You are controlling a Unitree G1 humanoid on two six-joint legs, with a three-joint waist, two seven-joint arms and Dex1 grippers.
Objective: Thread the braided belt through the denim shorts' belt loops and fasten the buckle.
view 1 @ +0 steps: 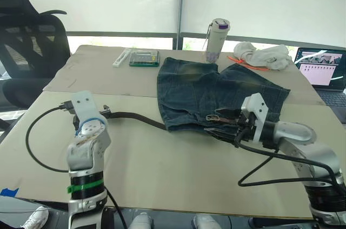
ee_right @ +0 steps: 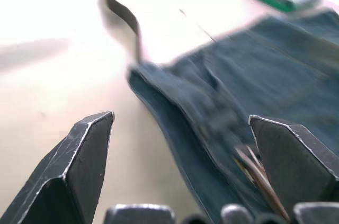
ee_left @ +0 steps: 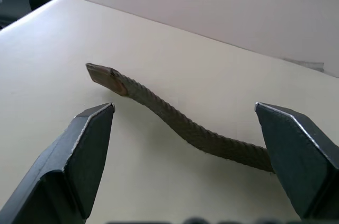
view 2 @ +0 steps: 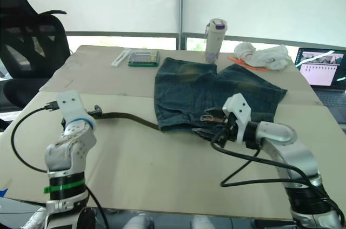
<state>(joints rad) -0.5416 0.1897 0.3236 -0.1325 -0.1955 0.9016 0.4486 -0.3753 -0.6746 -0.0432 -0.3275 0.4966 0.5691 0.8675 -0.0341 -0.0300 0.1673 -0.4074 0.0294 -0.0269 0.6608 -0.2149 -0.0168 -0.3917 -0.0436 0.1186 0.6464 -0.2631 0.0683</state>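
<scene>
The denim shorts (view 1: 216, 91) lie flat mid-table, waistband toward me. The braided belt (view 1: 135, 117) runs from the left across the table and goes under the waistband's left end; whether it passes through the belt loops I cannot tell. Its brown tip (ee_left: 106, 75) rests on the table between my left gripper's (ee_left: 184, 108) open fingers, untouched. The silver buckle (view 1: 212, 117) lies on the waistband near the middle. My right gripper (ee_right: 181, 119) is open, hovering over the waistband edge (ee_right: 175, 107) just right of the buckle, holding nothing.
At the back stand a white bottle (view 1: 217, 38), a white cloth bundle (view 1: 265, 56) and a green box (view 1: 144, 57). A laptop (view 1: 324, 69) is at the far right, an office chair (view 1: 27, 39) at the far left. Black cables (view 1: 265, 161) trail from both arms.
</scene>
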